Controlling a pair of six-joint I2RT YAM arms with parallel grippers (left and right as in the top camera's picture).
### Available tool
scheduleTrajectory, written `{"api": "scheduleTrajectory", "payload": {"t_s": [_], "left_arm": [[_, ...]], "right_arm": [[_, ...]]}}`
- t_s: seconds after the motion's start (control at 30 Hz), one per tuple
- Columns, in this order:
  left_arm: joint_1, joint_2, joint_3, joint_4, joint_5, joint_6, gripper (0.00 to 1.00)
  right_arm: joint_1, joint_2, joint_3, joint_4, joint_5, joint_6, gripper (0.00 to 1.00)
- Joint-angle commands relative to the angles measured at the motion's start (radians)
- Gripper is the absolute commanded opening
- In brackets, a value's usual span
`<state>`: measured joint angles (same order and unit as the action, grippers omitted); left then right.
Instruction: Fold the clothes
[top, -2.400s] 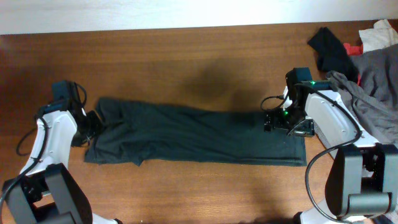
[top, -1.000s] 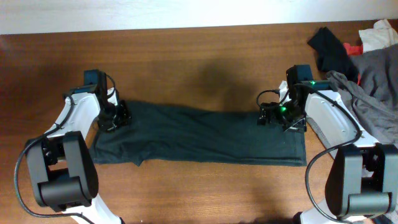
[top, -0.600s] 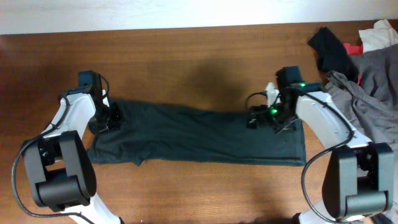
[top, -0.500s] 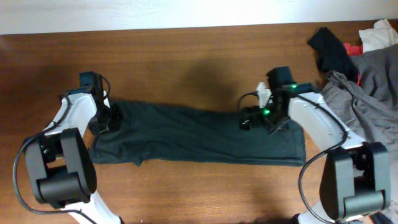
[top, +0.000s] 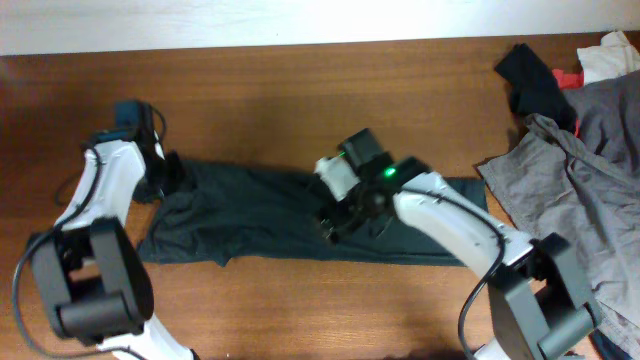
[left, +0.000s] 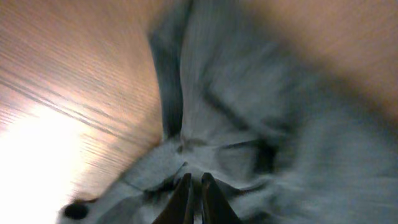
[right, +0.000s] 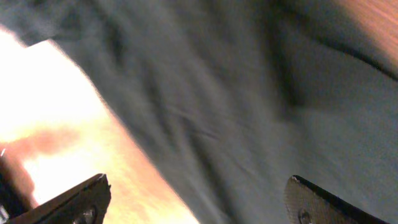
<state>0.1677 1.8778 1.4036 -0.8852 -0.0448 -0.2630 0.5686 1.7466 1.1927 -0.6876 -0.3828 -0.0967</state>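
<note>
On the far left, the left arm (top: 100, 195) bends in over the brown table (top: 300, 100). The left gripper (top: 163, 178) sits at the top left corner of the clothes (top: 280, 215). The left wrist view is blurry. Its two fingers (left: 182, 198) are pressed close together, with only a thin dark line between them. Their tips sit in a bunched-up fold of the cloth, and small wrinkles run out from that spot, so the gripper looks pinched on the clothes.

The clothes are one very dark, blackish-green thing. They lie on the table in a long strip from left to right. The left end is wider and rumpled. The right end has a straight edge.

Near the middle of the strip is the right gripper (top: 335, 215). The right arm (top: 450, 225) reaches to it from the lower right, across the cloth. In the right wrist view its two fingers (right: 87, 199) are far apart, one in each bottom corner. Nothing is held between them. The dark cloth fills most of that view under the gripper, and a bright bit of table shows at the left. I cannot tell if the tips touch the cloth.

On the right side lies a grey garment (top: 590, 150) in a loose heap. Its edge is just beside the right end of the clothes. At the top right corner there is a small black cloth (top: 530, 80), a red scrap (top: 568, 78) beside it, and a white cloth (top: 610, 55)
</note>
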Motion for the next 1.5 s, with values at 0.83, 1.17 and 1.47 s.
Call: {"api": "scheduleTrajectory", "payload": {"t_s": [0.83,1.17,1.47], "left_arm": [[0.254,-0.207,0.102,-0.052,0.023,-0.092,0.37],[0.254,-0.206,0.102,-0.051,0.023,-0.092,0.37],[0.248,-0.206,0.102,-0.052,0.023,-0.092,0.37]], "right_arm": [[0.481,0.218,-0.003,0.634,0.237,-0.105,0.71],[0.481,0.231,-0.003,0.666,0.181,-0.08,0.61],[0.497,0.241,-0.003,0.71,0.14,0.002,0.67]]}}
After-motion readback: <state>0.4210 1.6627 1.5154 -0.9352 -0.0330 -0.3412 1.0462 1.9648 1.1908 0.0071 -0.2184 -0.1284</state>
